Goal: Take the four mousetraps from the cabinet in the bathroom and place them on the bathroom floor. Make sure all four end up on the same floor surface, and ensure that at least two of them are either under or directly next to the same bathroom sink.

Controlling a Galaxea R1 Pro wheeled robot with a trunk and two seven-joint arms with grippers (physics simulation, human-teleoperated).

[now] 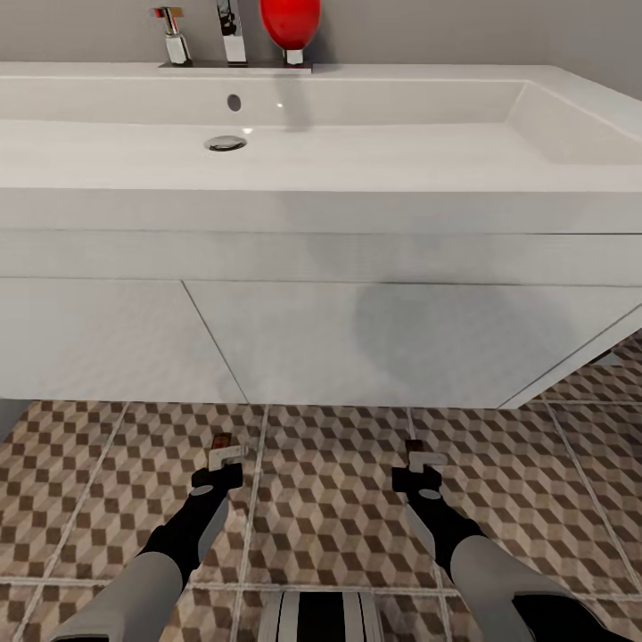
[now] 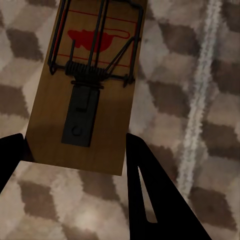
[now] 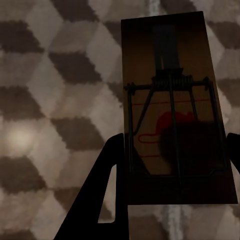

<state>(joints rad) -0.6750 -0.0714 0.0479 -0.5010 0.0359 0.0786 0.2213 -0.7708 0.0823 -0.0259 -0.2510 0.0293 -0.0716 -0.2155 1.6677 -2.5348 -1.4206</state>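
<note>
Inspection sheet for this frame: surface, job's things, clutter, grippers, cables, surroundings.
Surface: bathroom floor, cube-pattern tiles with pale grout lines.
Job's things: one mousetrap between the left gripper's fingers, a second mousetrap between the right gripper's fingers; both appear held over the tiles in front of the sink. Cabinet: white, under the basin. Other traps: nothing seen.
Clutter: nothing seen on the floor.
Grippers: left gripper and right gripper low in front of the sink, each shut on a trap.
Cables: nothing seen.
Surroundings: chrome tap and a red object behind the basin; grey wall.
</note>
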